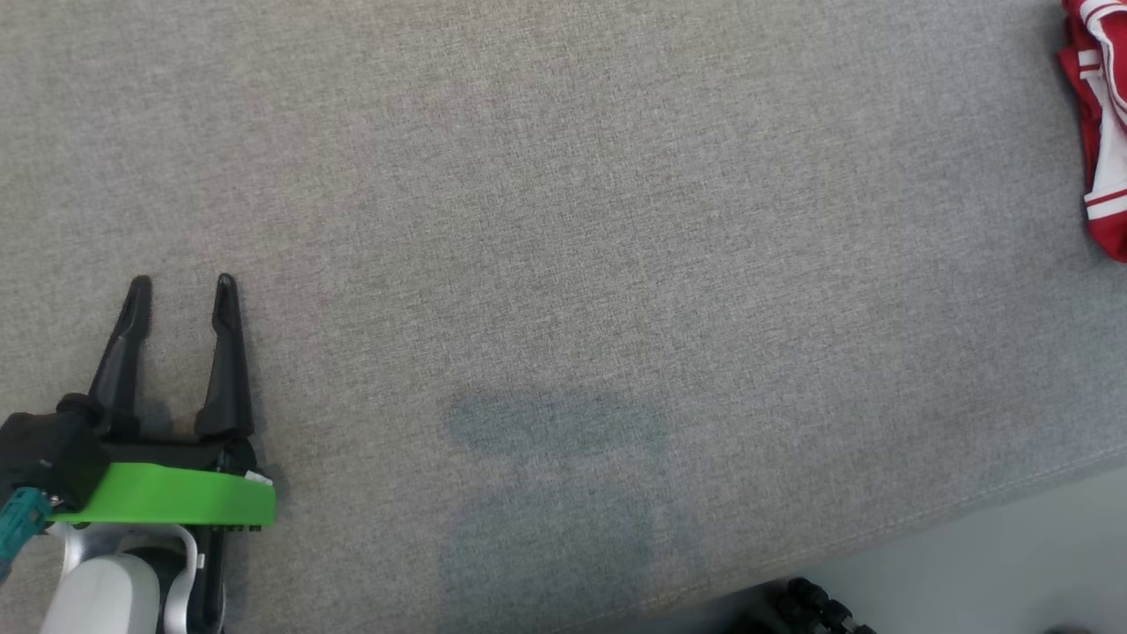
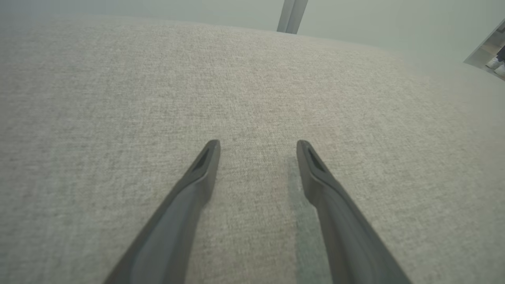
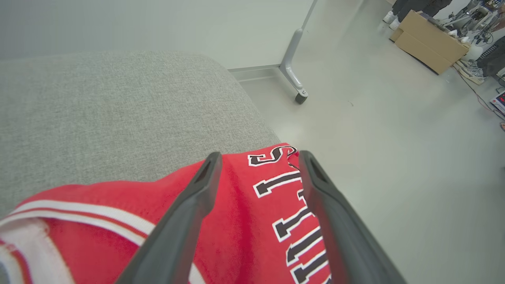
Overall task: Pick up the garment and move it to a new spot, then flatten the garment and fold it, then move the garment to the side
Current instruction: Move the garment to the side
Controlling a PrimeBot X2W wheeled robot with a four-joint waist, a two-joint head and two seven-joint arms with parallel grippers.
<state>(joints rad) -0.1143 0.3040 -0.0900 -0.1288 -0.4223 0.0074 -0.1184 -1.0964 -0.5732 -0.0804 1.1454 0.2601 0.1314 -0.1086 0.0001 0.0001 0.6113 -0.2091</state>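
1. Our left tool (image 1: 182, 279) sits low on our left, fingers spread wide over the grey fabric table (image 1: 563, 220).
2. Pale floor (image 3: 394, 157) runs past the table's edge, and we spot a castered stand leg (image 3: 294, 75) and a cardboard box (image 3: 430, 43) beyond.
3. Red garment (image 3: 236, 221), white-striped with black lettering, lies at the table's right edge, and our right tool (image 3: 259, 154) hangs spread open over it.

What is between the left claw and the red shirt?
Only the bare grey fabric surface, seen in the head view: the left claw is at the lower left, the red shirt at the right edge, nothing lying between them.
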